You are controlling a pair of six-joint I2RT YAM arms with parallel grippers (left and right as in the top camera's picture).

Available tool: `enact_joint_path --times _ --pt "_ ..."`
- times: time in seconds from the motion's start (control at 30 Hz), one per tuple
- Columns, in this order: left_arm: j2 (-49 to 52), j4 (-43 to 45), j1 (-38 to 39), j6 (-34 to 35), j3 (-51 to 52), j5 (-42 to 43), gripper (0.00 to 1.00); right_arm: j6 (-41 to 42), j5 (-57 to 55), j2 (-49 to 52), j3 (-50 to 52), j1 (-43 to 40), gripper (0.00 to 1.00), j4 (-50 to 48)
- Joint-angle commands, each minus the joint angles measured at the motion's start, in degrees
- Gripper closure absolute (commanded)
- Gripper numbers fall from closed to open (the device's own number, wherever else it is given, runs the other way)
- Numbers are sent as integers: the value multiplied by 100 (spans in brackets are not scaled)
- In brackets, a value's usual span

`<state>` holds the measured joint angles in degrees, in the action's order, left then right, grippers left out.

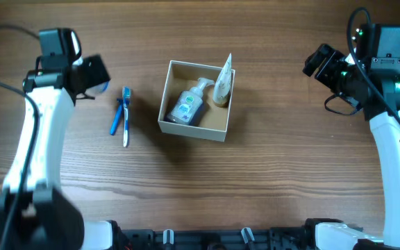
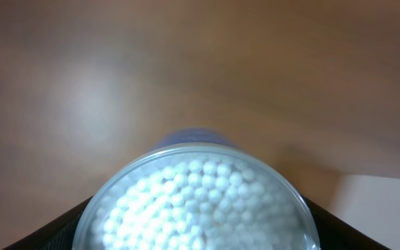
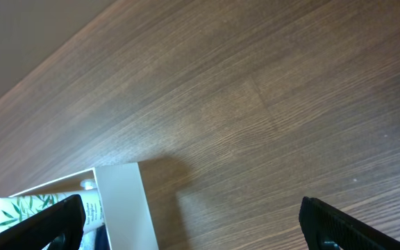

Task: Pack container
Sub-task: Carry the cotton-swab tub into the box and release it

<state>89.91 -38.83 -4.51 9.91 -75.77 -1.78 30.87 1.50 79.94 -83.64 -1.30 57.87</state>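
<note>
Cardboard container (image 1: 193, 130): you have 1 pump bottle (image 1: 188, 105) and 1 tube (image 1: 222, 83) inside.
Left end effector (image 2: 198, 232): clamped on your swab jar (image 2: 198, 191).
Right end effector (image 3: 196, 222): apart, above the counter (image 3: 255, 104).

Both arms are reaching away from their bases, one gripper loaded and the other gaping

The left arm (image 1: 30, 139) is rising from its base at the near edge toward the far left. Its wrist is bending inward, so the left gripper (image 1: 92, 75) is pointing toward the middle and clamping a round tub of cotton buds (image 2: 200, 201) between its dark fingers (image 2: 54, 232). The right arm (image 1: 394, 153) is mirroring it on the far right, and the right gripper (image 1: 316, 62) is angling inward, its two fingertips (image 3: 51, 221) standing wide apart
</note>
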Motion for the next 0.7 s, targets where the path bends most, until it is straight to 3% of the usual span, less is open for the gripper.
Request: enact_joint_path --times 0.0,0.17,0.33,0.67 --pt "-750 -28 879 0 -195 605 21 76 52 37 -76 -7 0 -15" --pt "-658 -22 2006 -4 -195 605 21 76 50 37 -79 -7 0 -15" --pt "90 284 2769 -11 -195 227 19 76 50 37 -76 -7 0 -15" --pt "1462 997 2879 -13 -195 -251 18 76 50 37 -79 -7 0 -15"
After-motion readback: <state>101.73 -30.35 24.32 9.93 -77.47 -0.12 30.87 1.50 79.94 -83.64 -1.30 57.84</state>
